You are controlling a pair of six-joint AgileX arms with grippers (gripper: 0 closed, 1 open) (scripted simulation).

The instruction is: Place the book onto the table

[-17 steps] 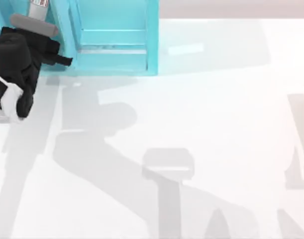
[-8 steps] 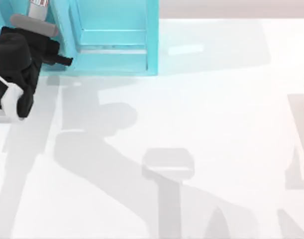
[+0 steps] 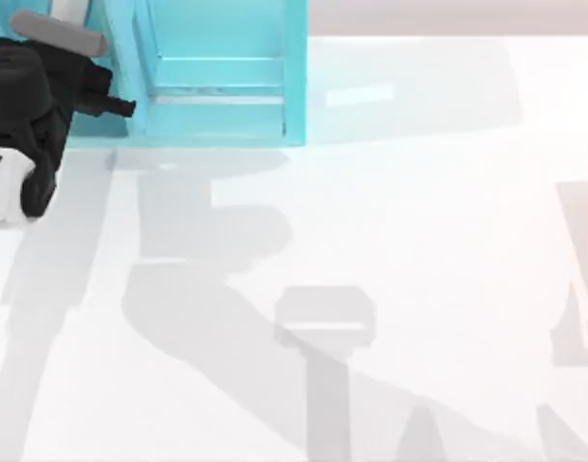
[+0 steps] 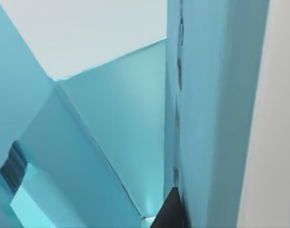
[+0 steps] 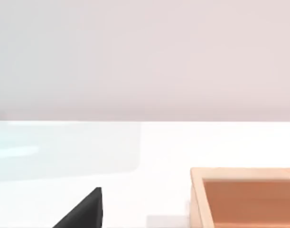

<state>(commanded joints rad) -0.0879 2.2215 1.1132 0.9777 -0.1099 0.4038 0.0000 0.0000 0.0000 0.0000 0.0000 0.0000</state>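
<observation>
The book (image 4: 216,95) fills the near side of the left wrist view, a teal-blue cover with a white strip of page edges beside it. One black finger (image 4: 171,209) of my left gripper lies flat against that cover, and the other finger is hidden behind the book. In the top view my left gripper (image 3: 118,106) sits at the far left, reaching into the turquoise shelf unit (image 3: 226,87). The white table (image 3: 419,241) spreads out in front of the shelf. My right arm is parked; one dark fingertip (image 5: 85,211) shows low in its wrist view.
Turquoise shelf walls (image 4: 111,123) close in around the left gripper. An orange-brown wooden box (image 5: 244,199) stands on the table near the right gripper. Arm shadows lie across the table's middle (image 3: 322,318).
My left arm has shifted a little toward the back edge and the left of the top view. Its shadow on the table has slid to the right.
</observation>
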